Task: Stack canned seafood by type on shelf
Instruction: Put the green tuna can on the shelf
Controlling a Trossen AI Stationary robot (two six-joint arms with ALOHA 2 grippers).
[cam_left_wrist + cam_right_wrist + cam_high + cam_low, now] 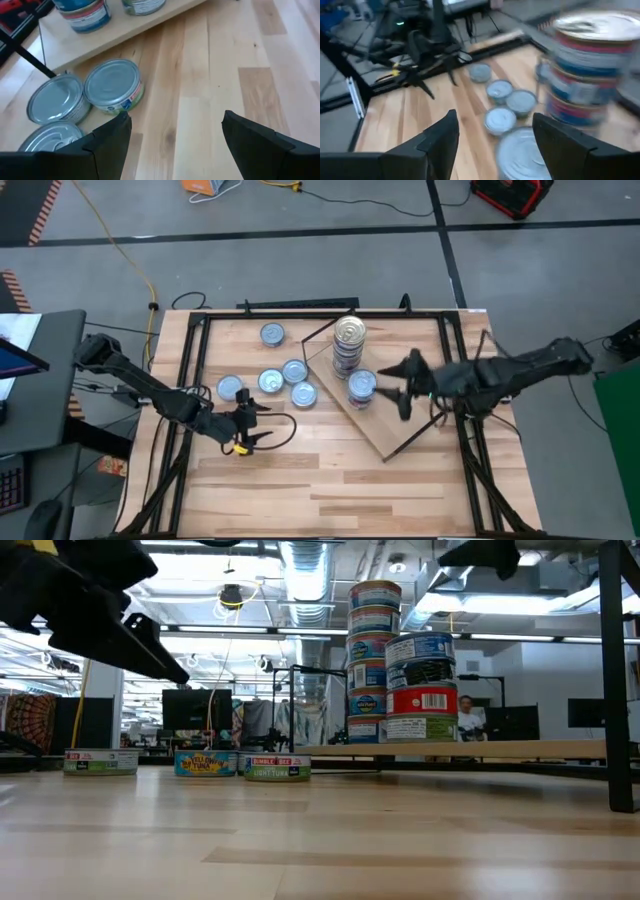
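My left pincer hangs open and empty over the bare tabletop, near the five loose tins that lie flat beside the shelf. My right pincer is spread open too, gripping nothing, just beside the shorter stack on the shelf, with the taller stack standing just behind it.

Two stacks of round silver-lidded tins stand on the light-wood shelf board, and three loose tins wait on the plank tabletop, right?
Not three: the high view shows five loose tins on the plank tabletop. The two stacks of tins do stand on the light-wood shelf board.
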